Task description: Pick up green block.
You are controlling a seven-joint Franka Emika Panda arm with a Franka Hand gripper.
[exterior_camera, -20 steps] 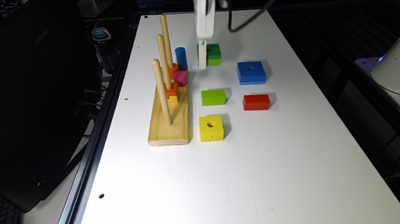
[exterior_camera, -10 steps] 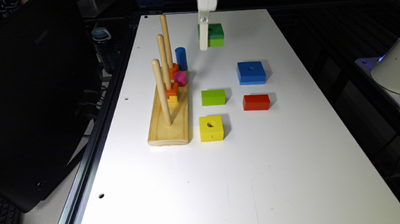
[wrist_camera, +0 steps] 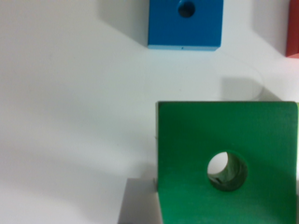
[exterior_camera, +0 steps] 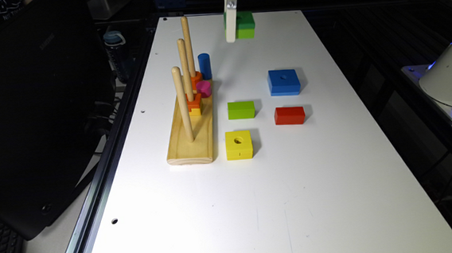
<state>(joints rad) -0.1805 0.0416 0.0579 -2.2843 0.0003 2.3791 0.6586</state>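
Note:
The green block (exterior_camera: 245,24), dark green on top with a lime lower layer, hangs in the air above the far end of the white table (exterior_camera: 255,204). My gripper (exterior_camera: 237,30) is shut on it, and a white finger (exterior_camera: 230,30) covers the side of the block towards the exterior view's left. In the wrist view the green block (wrist_camera: 196,140) looms close, its round centre hole showing, with a grey fingertip (wrist_camera: 135,205) pressed against one side. Its shadow falls on the table below.
On the table lie a blue square block (exterior_camera: 283,81) with a hole, a red block (exterior_camera: 289,115), a small lime-green block (exterior_camera: 241,110) and a yellow block (exterior_camera: 238,144). A wooden peg board (exterior_camera: 191,145) with three pegs, a blue cylinder (exterior_camera: 204,66) and a pink piece (exterior_camera: 203,88) stand towards the exterior view's left.
The gripper has risen steadily with the green block in it, carrying the block from just above the table to well above it. The other blocks have not moved.

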